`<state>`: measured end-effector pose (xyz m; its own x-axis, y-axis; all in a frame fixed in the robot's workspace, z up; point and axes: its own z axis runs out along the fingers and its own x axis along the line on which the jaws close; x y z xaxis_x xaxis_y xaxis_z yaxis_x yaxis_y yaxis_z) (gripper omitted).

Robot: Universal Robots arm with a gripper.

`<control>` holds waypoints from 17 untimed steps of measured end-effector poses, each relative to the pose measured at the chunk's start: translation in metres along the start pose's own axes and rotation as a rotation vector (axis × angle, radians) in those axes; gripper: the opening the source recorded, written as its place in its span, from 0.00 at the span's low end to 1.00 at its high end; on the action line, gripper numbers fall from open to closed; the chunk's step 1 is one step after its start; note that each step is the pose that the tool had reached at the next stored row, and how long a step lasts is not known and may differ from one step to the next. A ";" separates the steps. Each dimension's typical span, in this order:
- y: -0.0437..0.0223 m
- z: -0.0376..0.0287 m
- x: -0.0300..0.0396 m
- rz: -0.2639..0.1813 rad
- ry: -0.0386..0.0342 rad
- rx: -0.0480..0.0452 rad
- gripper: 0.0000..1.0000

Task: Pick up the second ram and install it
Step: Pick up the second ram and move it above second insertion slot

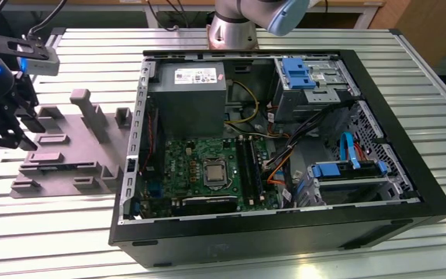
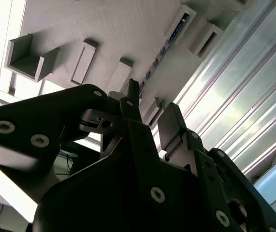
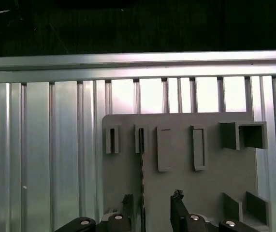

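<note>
And here's the tabletop [image 1: 91,64], silver aluminium slats running long across the exterior view. Flat on it, toward the exterior view's left, sits the mauve-grey fixture plate [image 1: 60,168], all raised blocks and slots. Just beside it, filling the middle and the exterior view's right, is the black computer case [image 1: 285,238], lying on its side with the open panel up. Behind the case, the arm's round base [image 1: 233,32] rises at the far side. In both wrist views, that plate lies square on the bright slats.
</note>
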<state>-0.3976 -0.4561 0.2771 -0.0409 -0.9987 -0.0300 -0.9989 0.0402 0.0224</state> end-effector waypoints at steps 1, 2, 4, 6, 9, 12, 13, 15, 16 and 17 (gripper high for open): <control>0.0003 0.0017 0.0001 -0.003 0.0000 0.0000 0.43; 0.0006 0.0034 0.0002 -0.003 0.0000 0.0000 0.43; 0.0009 0.0070 0.0003 -0.003 0.0001 -0.0001 0.43; 0.0013 0.0107 0.0004 -0.003 0.0000 -0.0001 0.43; 0.0015 0.0161 0.0006 -0.003 0.0001 -0.0001 0.43; 0.0015 0.0217 0.0007 -0.003 0.0001 -0.0001 0.43; 0.0015 0.0235 0.0008 -0.003 0.0001 -0.0001 0.43; 0.0014 0.0271 0.0009 -0.003 0.0001 -0.0001 0.43; 0.0014 0.0288 0.0010 -0.003 0.0001 -0.0001 0.43; 0.0014 0.0300 0.0010 -0.003 0.0001 0.0000 0.43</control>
<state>-0.3997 -0.4562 0.2471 -0.0378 -0.9988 -0.0301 -0.9991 0.0371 0.0223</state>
